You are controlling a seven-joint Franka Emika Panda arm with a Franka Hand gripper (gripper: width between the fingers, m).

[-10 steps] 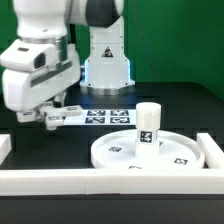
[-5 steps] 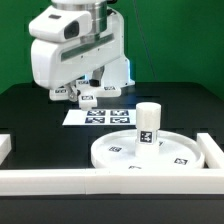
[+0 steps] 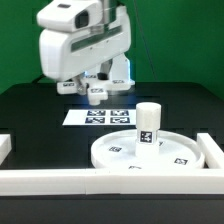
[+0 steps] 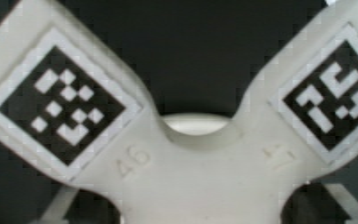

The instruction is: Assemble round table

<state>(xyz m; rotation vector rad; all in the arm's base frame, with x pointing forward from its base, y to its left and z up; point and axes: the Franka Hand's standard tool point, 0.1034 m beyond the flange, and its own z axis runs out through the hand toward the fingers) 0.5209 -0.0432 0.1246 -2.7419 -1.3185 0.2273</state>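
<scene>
White cross-shaped piece [image 3: 97, 96] is hanging clamped in the gripper [image 3: 92, 89] near the worktop's far edge, and I'm watching for it twisting in the pinch and missing the leg [image 3: 148, 125].

On black table [image 3: 30, 110]: disc [image 3: 112, 155], marker board [image 3: 95, 117], bars [image 3: 60, 182]

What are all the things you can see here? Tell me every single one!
disc: one, white, flat on the table, exterior view's right
leg: one, white with a tag, upright on the disc
cross-shaped piece: one, white with tags, held up off the table
marker board: one, white with black tags, flat on the table
border bars: three stretches seen, white, front and sides
table: one, black
gripper: one, white, shut on the cross-shaped piece
</scene>
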